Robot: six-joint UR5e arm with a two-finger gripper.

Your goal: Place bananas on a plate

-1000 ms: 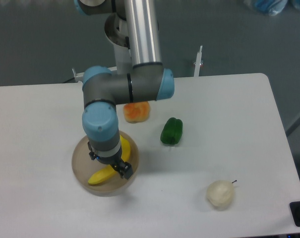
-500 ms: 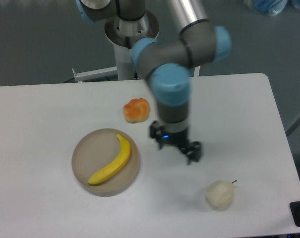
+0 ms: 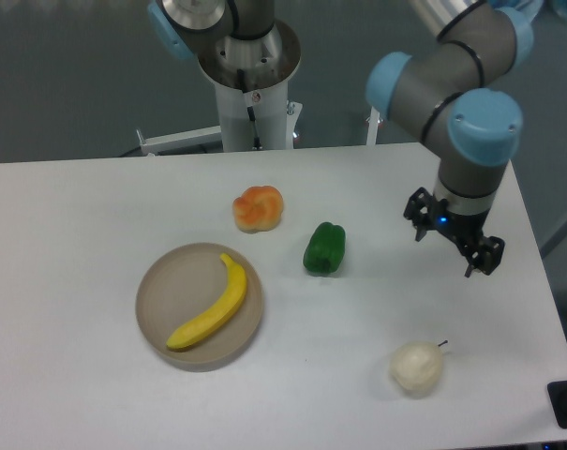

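The yellow banana (image 3: 211, 307) lies curved across the round beige-grey plate (image 3: 162, 286) at the front left of the white table. My gripper (image 3: 449, 242) is far to the right, above the table near its right edge, well away from the plate. Its fingers are spread apart and hold nothing.
An orange-and-yellow fruit (image 3: 258, 208) sits behind the plate. A green bell pepper (image 3: 324, 248) lies in the middle. A pale cream round fruit with a stem (image 3: 416, 367) rests at the front right. The arm's base column (image 3: 250, 84) stands behind the table's far edge.
One second ago my gripper was at the banana over the plate. It let go, then swung right across the table to the right edge. The banana stays on the plate.
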